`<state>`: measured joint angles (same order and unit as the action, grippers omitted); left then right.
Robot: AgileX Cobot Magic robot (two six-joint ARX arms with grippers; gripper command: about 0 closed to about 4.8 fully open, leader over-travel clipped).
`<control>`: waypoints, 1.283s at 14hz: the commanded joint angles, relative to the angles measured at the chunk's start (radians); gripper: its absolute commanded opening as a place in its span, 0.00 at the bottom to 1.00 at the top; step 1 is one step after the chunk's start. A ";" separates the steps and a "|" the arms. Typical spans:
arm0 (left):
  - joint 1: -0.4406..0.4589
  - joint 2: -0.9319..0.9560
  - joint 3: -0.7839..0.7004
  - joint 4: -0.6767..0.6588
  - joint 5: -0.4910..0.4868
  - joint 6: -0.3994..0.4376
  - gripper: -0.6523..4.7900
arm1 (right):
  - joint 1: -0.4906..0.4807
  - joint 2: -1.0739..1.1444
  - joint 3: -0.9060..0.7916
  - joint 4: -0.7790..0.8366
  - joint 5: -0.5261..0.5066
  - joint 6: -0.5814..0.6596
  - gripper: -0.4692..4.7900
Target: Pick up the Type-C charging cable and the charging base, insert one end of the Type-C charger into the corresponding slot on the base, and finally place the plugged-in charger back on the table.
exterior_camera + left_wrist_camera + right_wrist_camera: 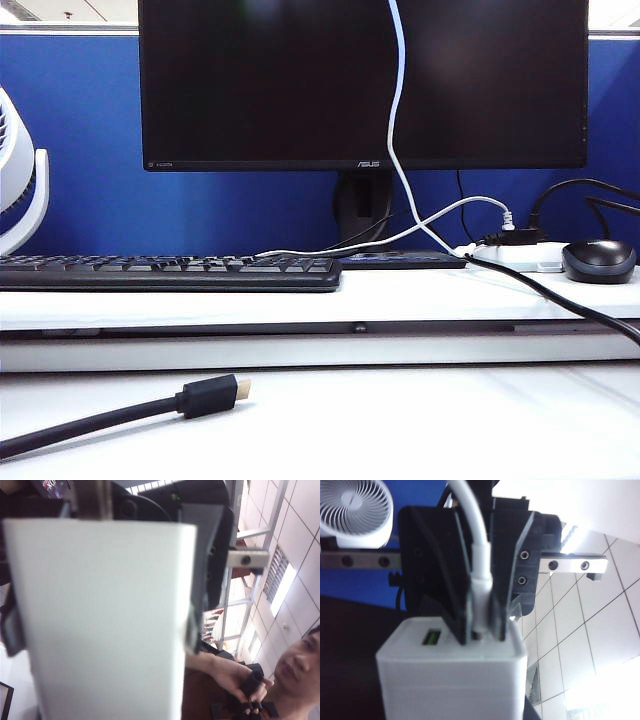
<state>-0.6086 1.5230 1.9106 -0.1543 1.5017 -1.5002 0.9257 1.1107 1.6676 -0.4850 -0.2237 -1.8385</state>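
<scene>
Right wrist view: the right gripper, with matte black angular jaws, pinches the smooth round Type-C charging cable at its stiffer plug collar, the plug's long axis running straight into the port face of the charging base, a glossy white rounded-edge block. Left wrist view: the left gripper is pressed against the flat white sides of the charging base, held aloft near the ceiling tiles. Exterior view: the cable hangs as a thin line before the monitor, above the table

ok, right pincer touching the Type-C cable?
Touching. The right wrist view shows the right pincer with both fingers pinching the Type-C charging cable at its plug end, right at the charging base.
</scene>
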 commanded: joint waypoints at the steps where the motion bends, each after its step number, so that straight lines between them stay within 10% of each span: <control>1: 0.006 0.018 0.001 0.020 -0.140 0.008 0.11 | 0.037 0.011 -0.004 -0.032 -0.151 0.034 0.09; 18: 0.043 0.024 0.001 0.005 -0.179 0.027 0.11 | 0.108 0.012 -0.004 -0.042 -0.113 0.023 0.09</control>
<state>-0.5896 1.5204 1.9118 -0.1677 1.5063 -1.4883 0.9989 1.1133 1.6699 -0.4782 -0.1490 -1.8179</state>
